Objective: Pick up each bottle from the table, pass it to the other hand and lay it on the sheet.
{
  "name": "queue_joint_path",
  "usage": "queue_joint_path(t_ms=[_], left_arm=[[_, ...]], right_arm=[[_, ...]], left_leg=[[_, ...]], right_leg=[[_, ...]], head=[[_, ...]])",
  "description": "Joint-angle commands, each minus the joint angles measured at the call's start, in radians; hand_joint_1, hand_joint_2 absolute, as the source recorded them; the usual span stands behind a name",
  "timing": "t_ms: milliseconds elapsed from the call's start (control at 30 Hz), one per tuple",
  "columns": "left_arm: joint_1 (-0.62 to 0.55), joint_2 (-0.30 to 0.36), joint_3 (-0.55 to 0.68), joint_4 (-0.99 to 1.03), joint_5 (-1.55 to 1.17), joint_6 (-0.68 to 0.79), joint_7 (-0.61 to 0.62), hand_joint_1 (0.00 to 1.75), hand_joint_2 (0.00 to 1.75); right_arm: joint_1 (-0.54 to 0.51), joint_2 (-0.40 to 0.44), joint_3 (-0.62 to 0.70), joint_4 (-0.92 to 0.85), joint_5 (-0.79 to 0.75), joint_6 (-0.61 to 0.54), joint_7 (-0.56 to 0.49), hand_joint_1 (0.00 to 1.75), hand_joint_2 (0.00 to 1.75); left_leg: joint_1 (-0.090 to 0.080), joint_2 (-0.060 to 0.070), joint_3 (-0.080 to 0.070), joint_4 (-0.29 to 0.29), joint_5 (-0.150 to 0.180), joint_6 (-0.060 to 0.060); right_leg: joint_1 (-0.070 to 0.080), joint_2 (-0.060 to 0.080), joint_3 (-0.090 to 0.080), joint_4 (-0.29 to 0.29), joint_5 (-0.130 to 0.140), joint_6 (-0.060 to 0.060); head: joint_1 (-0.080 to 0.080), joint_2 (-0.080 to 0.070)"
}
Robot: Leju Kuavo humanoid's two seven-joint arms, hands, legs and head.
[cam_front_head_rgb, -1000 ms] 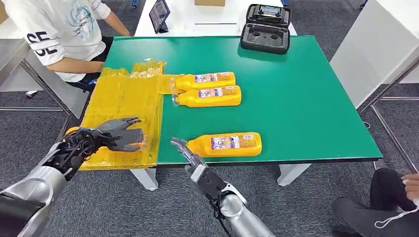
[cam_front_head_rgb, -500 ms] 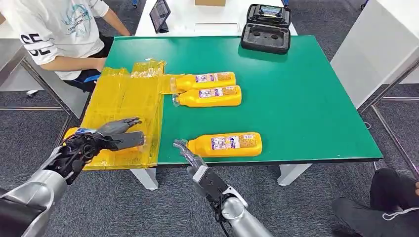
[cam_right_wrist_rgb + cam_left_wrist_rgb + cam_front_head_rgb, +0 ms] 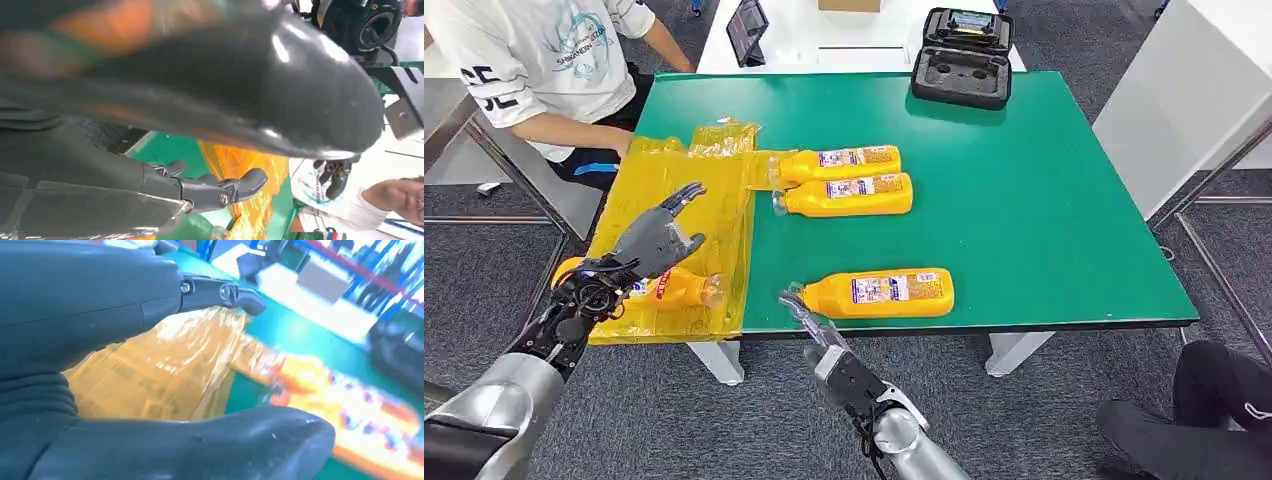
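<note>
Covering the near-left part of the green table [image 3: 1024, 200], the crinkled yellow sheet [image 3: 679, 200] overhangs the left edge; it is thin film and can be expected to slide or bunch under any dragging contact.

Three yellow bottles lie on their sides on bare table: a touching pair [image 3: 844, 182] beside the sheet's far corner, and the near bottle [image 3: 879, 293] at the front edge. A fourth bottle [image 3: 669, 290] already lies on the sheet's near end.

Bottles are judged rigid moulded plastic, smooth and likely slippery, moderately heavy if full. A wrap around the labelled mid-body is favoured; the tapered neck and cap offer less purchase and would let the body swing.

Left hand [image 3: 659, 240] is raised just above the laid bottle, fingers spread, nothing held. Right hand [image 3: 809, 318] sits at the front table edge just beside the near bottle's cap, empty; fingers appear apart in the right wrist view, though the palm is hidden.

The near bottle is judged the next pick. Rolling off the front edge is the risk if it is nudged.
</note>
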Motion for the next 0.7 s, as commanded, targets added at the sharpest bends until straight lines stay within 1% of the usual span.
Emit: queue_joint_path(t_ms=[33, 167, 200, 233, 267, 300, 367, 400, 433, 467, 500, 533, 567, 600, 633, 667, 700], left_arm=[[0.016, -0.021, 0.067, -0.061, 0.004, -0.006, 0.0, 0.0, 0.0], [0.016, -0.021, 0.067, -0.061, 0.004, -0.006, 0.0, 0.0, 0.0], [0.032, -0.036, 0.11, -0.082, 0.066, 0.01, -0.028, 0.0, 0.0], [0.06, -0.045, 0.128, -0.119, 0.103, 0.036, -0.054, 0.0, 0.0], [0.111, -0.069, 0.171, -0.185, 0.181, 0.053, -0.079, 0.0, 0.0], [0.19, -0.093, 0.203, -0.287, 0.263, 0.081, -0.092, 0.0, 0.0], [0.298, -0.128, 0.222, -0.413, 0.383, 0.088, -0.095, 0.0, 0.0], [0.353, -0.153, 0.228, -0.465, 0.444, 0.107, -0.108, 0.0, 0.0], [0.386, -0.167, 0.221, -0.494, 0.458, 0.136, -0.12, 0.0, 0.0], [0.414, -0.182, 0.218, -0.52, 0.456, 0.189, -0.133, 0.0, 0.0], [0.442, -0.197, 0.209, -0.55, 0.464, 0.225, -0.13, 0.0, 0.0], [0.46, -0.205, 0.207, -0.572, 0.486, 0.231, -0.123, 0.0, 0.0], [0.473, -0.208, 0.205, -0.588, 0.502, 0.237, -0.118, 0.0, 1.75], [0.484, -0.204, 0.198, -0.599, 0.492, 0.253, -0.116, 0.0, 1.75], [0.492, -0.206, 0.206, -0.606, 0.497, 0.262, -0.11, 0.0, 1.75], [0.497, -0.203, 0.209, -0.611, 0.49, 0.267, -0.109, 0.0, 1.75], [0.504, -0.207, 0.229, -0.621, 0.503, 0.27, -0.104, 0.0, 1.75]], right_arm=[[-0.009, -0.024, -0.009, -0.007, 0.006, -0.005, 0.002, 0.0, 0.0], [-0.009, -0.024, -0.009, -0.007, 0.006, -0.005, 0.002, 0.0, 0.0], [-0.011, -0.027, -0.001, -0.012, 0.032, -0.027, -0.007, 0.0, 0.0], [-0.011, -0.028, -0.003, -0.026, 0.046, -0.046, -0.015, 0.0, 0.0], [-0.01, -0.03, -0.008, -0.05, 0.052, -0.061, -0.018, 0.0, 0.0], [-0.015, -0.037, -0.009, -0.082, 0.081, -0.102, -0.015, 0.0, 0.0], [-0.036, -0.049, -0.019, -0.12, 0.098, -0.137, 0.007, 0.0, 0.0], [-0.061, -0.062, -0.025, -0.137, 0.128, -0.18, 0.019, 0.0, 0.0], [-0.083, -0.071, -0.035, -0.146, 0.138, -0.196, 0.033, 0.0, 1.75], [-0.107, -0.085, -0.04, -0.153, 0.16, -0.215, 0.059, 0.0, 1.75], [-0.136, -0.102, -0.045, -0.171, 0.202, -0.243, 0.097, 0.0, 1.75], [-0.157, -0.117, -0.048, -0.183, 0.229, -0.238, 0.146, 0.0, 1.75], [-0.174, -0.132, -0.054, -0.193, 0.252, -0.228, 0.192, 0.0, 1.75], [-0.194, -0.148, -0.06, -0.21, 0.302, -0.228, 0.244, 0.0, 1.75], [-0.214, -0.165, -0.054, -0.216, 0.345, -0.212, 0.293, 0.0, 1.75], [-0.233, -0.177, -0.056, -0.222, 0.361, -0.193, 0.322, 0.0, 1.75], [-0.276, -0.201, -0.037, -0.203, 0.397, -0.156, 0.365, 0.0, 1.75]], left_leg=[[0.001, 0.0, 0.001, 0.0, 0.0, -0.001], [0.001, 0.0, 0.001, 0.0, 0.0, -0.001], [0.001, 0.0, 0.001, 0.0, 0.0, -0.001], [0.001, 0.0, 0.002, 0.0, -0.001, -0.002], [0.001, 0.0, 0.002, -0.001, 0.0, -0.001], [0.0, 0.0, 0.002, -0.001, 0.0, -0.001], [-0.001, 0.0, 0.003, -0.002, -0.001, -0.001], [0.0, 0.003, 0.006, -0.002, -0.002, -0.001], [-0.001, 0.001, 0.002, -0.001, -0.001, 0.0], [-0.001, 0.002, 0.004, -0.002, -0.001, 0.0], [-0.002, 0.0, 0.002, -0.001, -0.001, 0.0], [-0.001, 0.001, 0.003, 0.0, -0.002, 0.0], [-0.001, 0.001, -0.001, 0.001, -0.001, 0.0], [-0.002, 0.001, -0.002, 0.001, 0.0, 0.0], [-0.002, 0.0, -0.001, 0.001, -0.001, 0.0], [-0.002, 0.0, -0.002, 0.001, 0.0, 0.0], [-0.002, 0.001, -0.002, 0.002, -0.001, -0.001]], right_leg=[[0.001, -0.001, 0.002, -0.001, 0.0, -0.001], [0.001, -0.001, 0.001, -0.001, 0.0, -0.001], [0.001, -0.001, 0.002, -0.001, 0.0, -0.001], [0.001, -0.001, 0.003, -0.001, 0.0, -0.001], [0.001, 0.0, 0.002, -0.001, 0.0, -0.001], [0.0, 0.0, 0.002, -0.001, 0.0, -0.001], [-0.001, 0.0, 0.003, -0.002, -0.001, 0.0], [0.0, 0.002, 0.006, -0.003, -0.001, -0.001], [-0.001, 0.0, 0.002, -0.001, -0.001, 0.0], [-0.001, 0.002, 0.004, -0.002, -0.001, 0.0], [-0.001, 0.0, 0.002, -0.001, -0.001, 0.0], [-0.001, 0.001, 0.003, -0.001, -0.001, 0.0], [-0.001, 0.0, 0.0, -0.001, 0.0, 0.0], [-0.001, 0.001, -0.002, 0.0, 0.0, 0.0], [-0.001, 0.0, 0.0, -0.001, 0.0, 0.0], [-0.002, 0.0, -0.002, -0.001, 0.0, 0.0], [-0.001, 0.001, -0.001, 0.0, 0.0, 0.0]], head=[[0.0, 0.0], [0.0, 0.0], [0.0, 0.0], [0.0, 0.0], [0.0, 0.0], [0.0, 0.0], [0.0, 0.0], [0.0, 0.0], [0.0, 0.0], [0.0, 0.0], [0.0, 0.0], [0.0, 0.0], [0.0, 0.0], [0.0, 0.0], [0.0, 0.0], [0.0, 0.0], [0.0, 0.0]])
